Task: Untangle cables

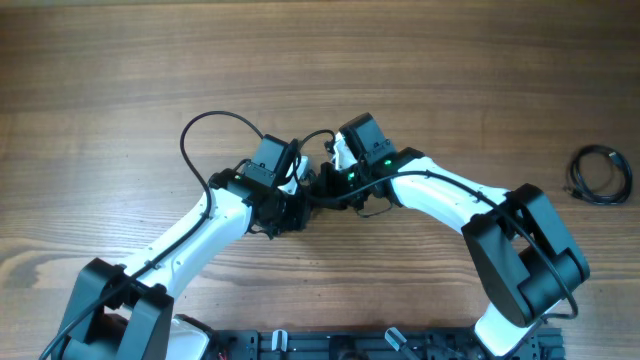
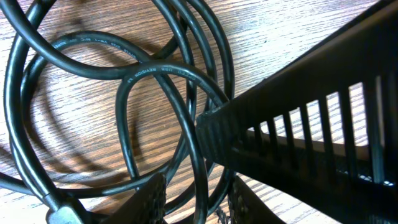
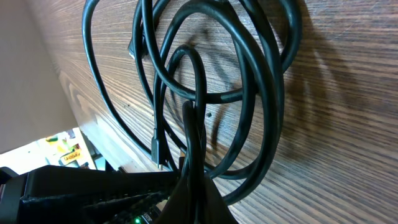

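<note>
Right gripper point(image 3: 188, 111) fills the foreground of its own view, closed tight with its tip down among the cables point(image 3: 219, 97); can't tell if a strand is pinched. In the left wrist view it comes in from 3 o'clock, tip touching a crossing of loops. Left gripper point(image 2: 196, 185) sits at 6 o'clock, fingers point(image 2: 152, 202) apart, one strand running between them with a gap on either side. Cables lie flat on the bench point(image 1: 320, 60), dead centre, mostly hidden under both grippers in the overhead view. Separate coil point(image 1: 627, 180) sits well apart at 3 o'clock, near the bench edge.
</note>
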